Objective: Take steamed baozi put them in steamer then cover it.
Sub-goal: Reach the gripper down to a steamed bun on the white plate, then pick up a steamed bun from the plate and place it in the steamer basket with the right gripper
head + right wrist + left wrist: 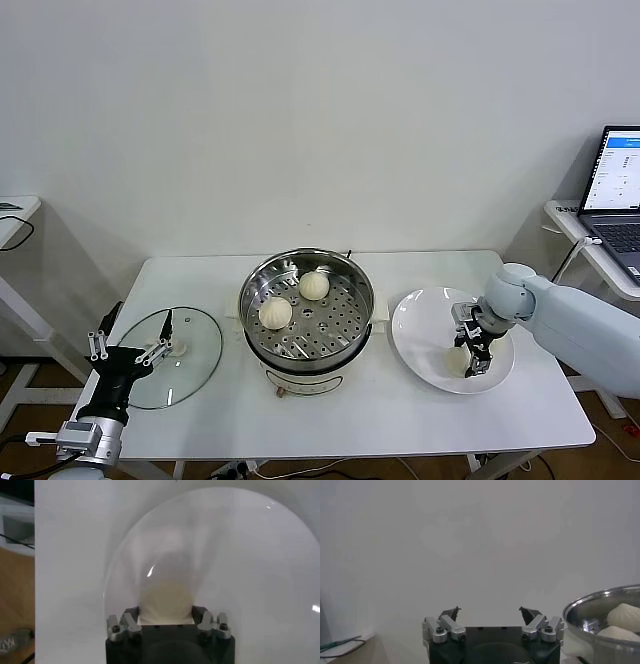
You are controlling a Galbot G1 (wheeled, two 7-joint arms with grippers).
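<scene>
Two steamed baozi (275, 313) (314, 285) lie on the perforated floor of the steel steamer (250, 290) at mid table. Another baozi (458, 361) rests on the white plate (425, 320) to the right, and my right gripper (470, 358) is shut on it. The right wrist view shows that baozi (166, 600) filling the gap between the jaws of the right gripper (166, 616), low over the plate (240, 555). My left gripper (127, 347) is parked open at the table's front left, holding nothing. In its own wrist view the left gripper (490, 612) faces the wall, the steamer (590, 605) off to one side.
A clear glass lid (190, 355) lies flat on the table left of the steamer, just beside the left gripper. A laptop (620, 200) stands on a side table at the far right. The steamer sits on a cream pot base (300, 380).
</scene>
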